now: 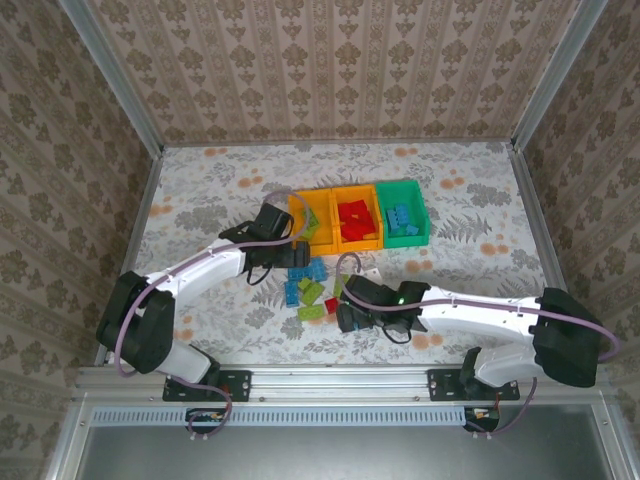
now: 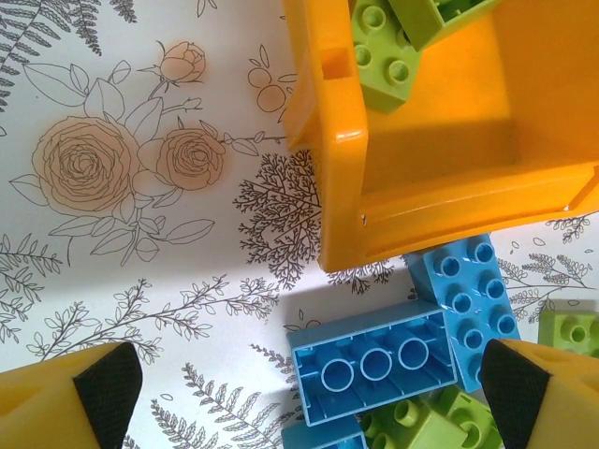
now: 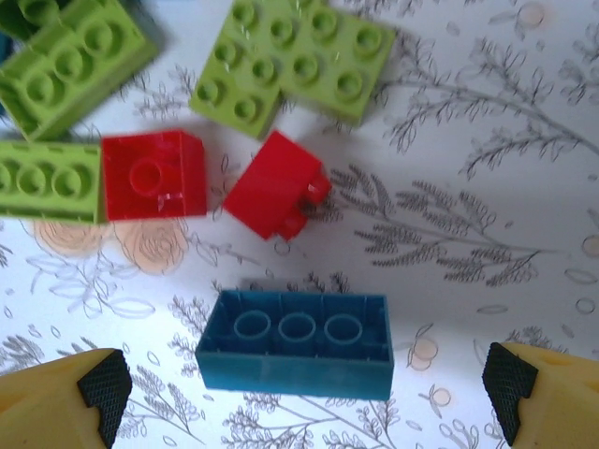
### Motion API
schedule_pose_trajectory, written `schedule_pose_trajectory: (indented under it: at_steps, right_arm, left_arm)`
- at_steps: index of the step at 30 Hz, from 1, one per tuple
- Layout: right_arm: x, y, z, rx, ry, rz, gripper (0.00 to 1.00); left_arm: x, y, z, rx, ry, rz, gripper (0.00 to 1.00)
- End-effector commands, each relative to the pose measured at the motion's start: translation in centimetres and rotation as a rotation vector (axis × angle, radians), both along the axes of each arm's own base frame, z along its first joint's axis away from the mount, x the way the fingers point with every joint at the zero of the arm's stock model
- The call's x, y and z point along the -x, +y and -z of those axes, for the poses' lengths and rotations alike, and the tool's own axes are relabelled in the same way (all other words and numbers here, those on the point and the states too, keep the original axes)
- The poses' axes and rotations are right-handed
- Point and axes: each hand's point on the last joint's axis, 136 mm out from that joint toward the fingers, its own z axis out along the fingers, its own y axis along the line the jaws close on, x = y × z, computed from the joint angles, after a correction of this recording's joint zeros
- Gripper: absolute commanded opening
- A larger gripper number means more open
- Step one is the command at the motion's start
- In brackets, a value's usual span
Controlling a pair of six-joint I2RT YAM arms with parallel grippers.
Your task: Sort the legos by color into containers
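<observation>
Sorting is partway done, judging by the bins: the green bin (image 1: 404, 240) holds blue bricks, the middle orange-yellow bin (image 1: 360, 245) holds red ones, and a loose pile of legos (image 1: 308, 292) lies on the desk (image 1: 220, 180) between the two arms.

The right jaws are released, spread wide and empty. An upturned blue brick (image 3: 296, 342) lies on the desk between their pads (image 3: 98, 388), hollow side up. Two red bricks (image 3: 153, 175) sit just beyond it, and lime green bricks (image 3: 292, 65) lie further ahead. This looks like the approach to a pick. The next move calls for lowering straight down and closing on the brick's short ends without nudging the red ones, then carrying it to the green bin.

The left jaws are also released and empty. Another upturned blue brick (image 2: 372, 365) lies between them, and just ahead is a corner of the left orange-yellow bin (image 2: 342, 178), which holds lime green bricks (image 2: 384, 47).
</observation>
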Motion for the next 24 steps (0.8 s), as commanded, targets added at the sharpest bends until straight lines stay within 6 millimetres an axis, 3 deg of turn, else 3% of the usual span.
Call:
schedule_pose_trajectory:
  at_steps: [1, 4, 11, 17, 24]
  right_arm:
    - [0.4, -0.6, 0.8, 0.057, -0.008, 0.016, 1.0]
    - [0.6, -1.4, 2.2, 0.131, 0.017, 0.02, 1.0]
    - [0.4, -0.5, 4.1, 0.176, 0.049, 0.007, 0.97]
    - [0.2, 0.0, 5.0, 0.196, 0.06, 0.007, 0.76]
    - [-0.2, -0.5, 4.3, 0.207, 0.03, 0.018, 0.61]
  left_arm:
    - [0.2, 0.6, -0.3, 0.012, -0.002, -0.033, 0.97]
    - [0.2, 0.7, 0.0, 0.015, 0.0, -0.039, 0.97]
    - [0.2, 0.7, 0.1, 0.023, 0.006, -0.039, 0.97]
    - [0.4, 0.9, 0.4, 0.018, 0.014, -0.045, 0.98]
    - [0.4, 1.1, 0.5, 0.016, 0.014, -0.048, 0.98]
